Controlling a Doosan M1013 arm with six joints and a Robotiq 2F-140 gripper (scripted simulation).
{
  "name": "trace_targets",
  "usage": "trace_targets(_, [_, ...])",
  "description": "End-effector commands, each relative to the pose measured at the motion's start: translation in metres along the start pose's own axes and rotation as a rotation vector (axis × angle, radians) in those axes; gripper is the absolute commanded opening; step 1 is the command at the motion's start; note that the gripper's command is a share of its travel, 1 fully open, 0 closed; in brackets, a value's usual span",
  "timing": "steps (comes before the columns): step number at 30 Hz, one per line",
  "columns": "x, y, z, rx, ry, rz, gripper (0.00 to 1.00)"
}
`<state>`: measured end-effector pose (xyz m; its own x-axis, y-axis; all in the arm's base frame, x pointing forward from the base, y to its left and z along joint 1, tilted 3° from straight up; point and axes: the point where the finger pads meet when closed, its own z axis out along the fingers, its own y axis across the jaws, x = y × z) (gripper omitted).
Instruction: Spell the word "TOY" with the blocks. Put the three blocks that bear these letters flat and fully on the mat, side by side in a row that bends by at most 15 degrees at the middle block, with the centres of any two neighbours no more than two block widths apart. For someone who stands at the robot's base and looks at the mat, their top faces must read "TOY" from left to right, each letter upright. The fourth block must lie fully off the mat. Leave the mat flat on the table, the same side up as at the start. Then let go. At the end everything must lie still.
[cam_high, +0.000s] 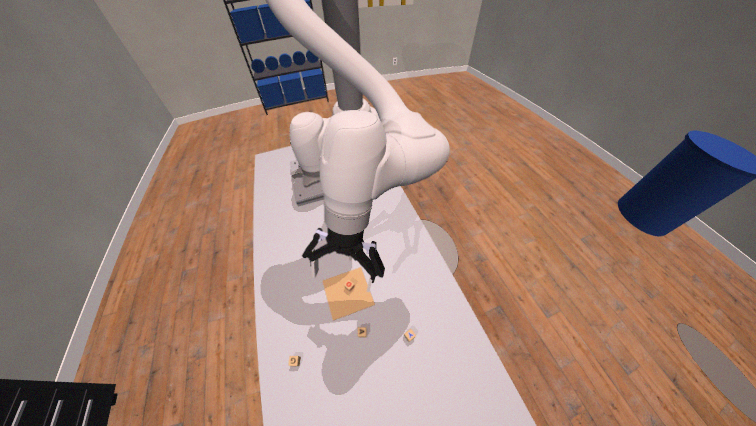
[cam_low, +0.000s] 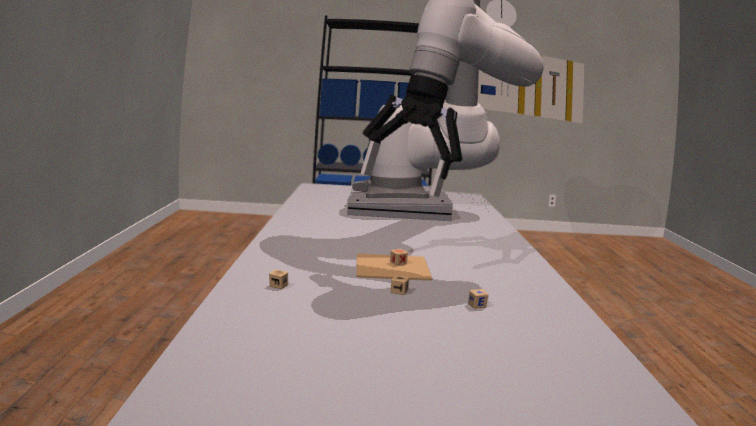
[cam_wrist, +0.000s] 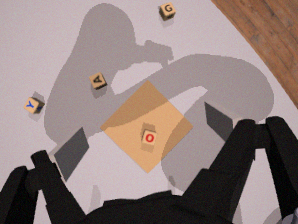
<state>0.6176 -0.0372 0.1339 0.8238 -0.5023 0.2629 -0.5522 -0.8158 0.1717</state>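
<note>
Blocks: four, counted; one on the mat, three off it on the table.
O block (cam_high: 349, 284) (cam_low: 398, 257) (cam_wrist: 149, 137): red O up, on the mat, near the middle of the top frame's lower half.
A block (cam_high: 361, 331) (cam_low: 399, 285) (cam_wrist: 98, 80): black A up, just below the mat in the top frame; in the exterior frame a sideways T marks its front face.
Y block (cam_high: 410, 334) (cam_low: 477, 298) (cam_wrist: 34, 105): blue Y up in the wrist frame, where it sits at the left; right of the A block in the top frame.
G block (cam_high: 294, 360) (cam_low: 278, 279) (cam_wrist: 167, 11): black G up, lower left in the top frame, nearest of the four to the table's left edge there.
Mat (cam_high: 338, 306) (cam_low: 370, 267) (cam_wrist: 125, 125): one, tan, flat on the table (cam_high: 423, 391) (cam_low: 396, 365) (cam_wrist: 15, 30); its surface shows on every side of the O block.
Room: the three outer blocks stand apart from each other and from the mat.
Gripper (cam_high: 343, 276) (cam_low: 400, 185) (cam_wrist: 144, 125): one, spread fully wide, raised above the table, holding nothing.
Arm: its shadow crosses the mat.
Surroundings: shelf rack (cam_high: 288, 69) (cam_low: 370, 23) behind, blue cylinder (cam_high: 682, 179) at the top frame's right, black unit (cam_high: 58, 388) lower left.
</note>
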Motion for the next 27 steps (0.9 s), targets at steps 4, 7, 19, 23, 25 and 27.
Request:
trace_targets(4, [0.025,-0.001,-0.049,0.033,-0.084,-0.143,1.0])
trace_targets(7, [0.032,-0.003,-0.068,0.054,-0.11,-0.201,1.0])
trace_targets(19, [0.053,-0.013,-0.156,0.191,-0.195,-0.475,1.0])
trace_targets(23, [0.057,-0.016,-0.183,0.243,-0.209,-0.561,1.0])
trace_targets(25, [0.057,-0.016,-0.183,0.243,-0.209,-0.561,1.0])
trace_targets(27, [0.063,-0.018,-0.159,0.203,-0.196,-0.489,1.0])
